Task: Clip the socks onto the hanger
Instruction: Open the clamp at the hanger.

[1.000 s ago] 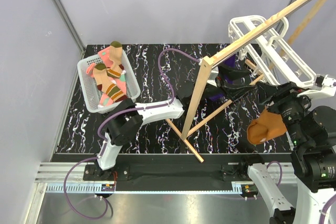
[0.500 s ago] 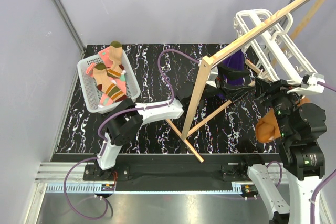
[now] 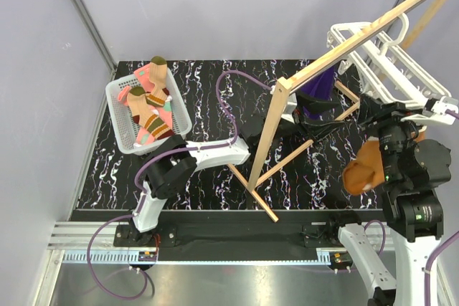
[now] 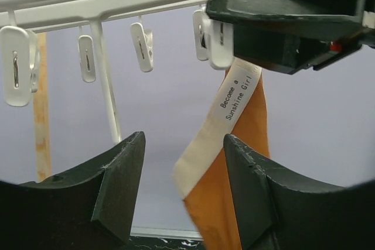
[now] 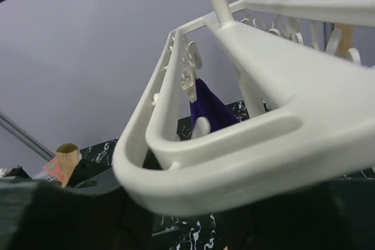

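The right fingers [image 5: 53,215] pinch the white hanger [image 5: 281,86] at its end, holding it tilted. The left fingers [image 4: 120,185] are spread wide below its clips [image 4: 142,45].

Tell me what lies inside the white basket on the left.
The basket holds a pile of socks, pink ones and tan striped ones. They overlap, so the count is unclear. The basket floor and anything beneath the pile are covered.

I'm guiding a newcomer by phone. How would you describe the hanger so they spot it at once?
A light wooden rail stand rises over the black marbled table. By its raised right end is the hanger, a white plastic frame. Unlike the bare wood, it has double bars and small dangling clips, holding a purple cloth and an orange cloth.
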{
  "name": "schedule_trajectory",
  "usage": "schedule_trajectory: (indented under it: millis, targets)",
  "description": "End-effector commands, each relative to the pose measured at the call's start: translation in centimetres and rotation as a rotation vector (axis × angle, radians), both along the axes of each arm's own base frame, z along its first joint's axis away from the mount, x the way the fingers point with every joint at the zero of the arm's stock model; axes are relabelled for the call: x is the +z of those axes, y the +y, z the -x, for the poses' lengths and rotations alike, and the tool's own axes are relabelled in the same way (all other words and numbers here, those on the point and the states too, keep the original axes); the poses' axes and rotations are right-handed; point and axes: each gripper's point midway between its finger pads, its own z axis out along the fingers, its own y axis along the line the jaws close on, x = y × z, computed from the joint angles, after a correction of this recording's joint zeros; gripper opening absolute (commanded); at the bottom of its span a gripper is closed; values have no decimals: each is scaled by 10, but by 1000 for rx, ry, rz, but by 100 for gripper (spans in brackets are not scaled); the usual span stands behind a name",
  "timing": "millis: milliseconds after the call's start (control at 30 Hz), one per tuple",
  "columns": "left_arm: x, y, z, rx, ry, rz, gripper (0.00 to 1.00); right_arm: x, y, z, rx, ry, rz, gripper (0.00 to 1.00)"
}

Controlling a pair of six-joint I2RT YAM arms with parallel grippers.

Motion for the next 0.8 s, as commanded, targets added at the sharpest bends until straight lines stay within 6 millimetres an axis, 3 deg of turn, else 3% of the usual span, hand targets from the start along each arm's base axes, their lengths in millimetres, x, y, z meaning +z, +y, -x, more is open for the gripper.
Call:
schedule_trajectory:
  millis: [0, 100, 133, 300, 433, 567, 600, 633, 700, 767]
  targets:
    - [40, 20, 17, 22, -64, 120, 60, 23, -14, -9, -84, -57, -56, 45]
    - [39, 22, 18, 19, -62, 122, 60, 24, -16, -14, -96, -53, -67, 29]
    - [39, 24, 18, 23, -61, 121, 60, 25, -12, -14, -77, -56, -63, 17]
    - [36, 33, 7, 78, -17, 108, 58, 18, -10, -13, -66, -10, -80, 0]
    - [30, 48, -11, 100, 63, 89, 55, 15, -8, -7, -54, 19, -102, 0]
    - [27, 78, -34, 154, 144, 88, 54, 5, -7, -2, -49, 61, -109, 0]
    - [34, 89, -35, 161, 161, 90, 54, 3, -7, 0, -47, 70, -101, 0]
    - [22, 95, -40, 166, 208, 66, 55, 1, -7, 0, -47, 78, -96, 0]
    - [27, 128, -60, 232, 272, 75, 55, -5, -6, 0, -42, 105, -80, 0]
    - [0, 160, -86, 295, 391, 40, 54, -9, -4, -1, -32, 126, -72, 0]
